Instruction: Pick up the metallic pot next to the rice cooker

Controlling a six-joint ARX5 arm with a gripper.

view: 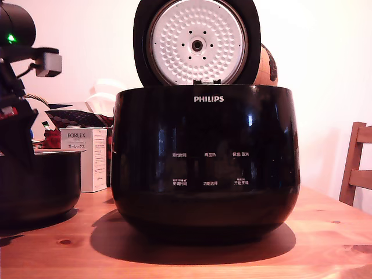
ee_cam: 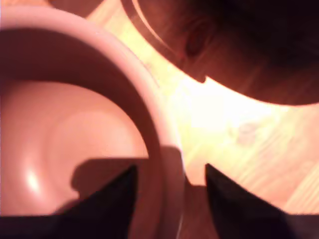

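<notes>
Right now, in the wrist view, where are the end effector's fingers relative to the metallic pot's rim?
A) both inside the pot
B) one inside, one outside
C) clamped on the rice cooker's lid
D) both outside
B: the rim of the metallic pot runs between the two dark fingers of the end effector, one over the pot's inside, one over the table.

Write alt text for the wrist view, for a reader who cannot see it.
Open gripper straddling the rim of the metallic pot: one dark finger inside, the other outside above the wooden table. The black rice cooker stands close beside the pot.
</notes>
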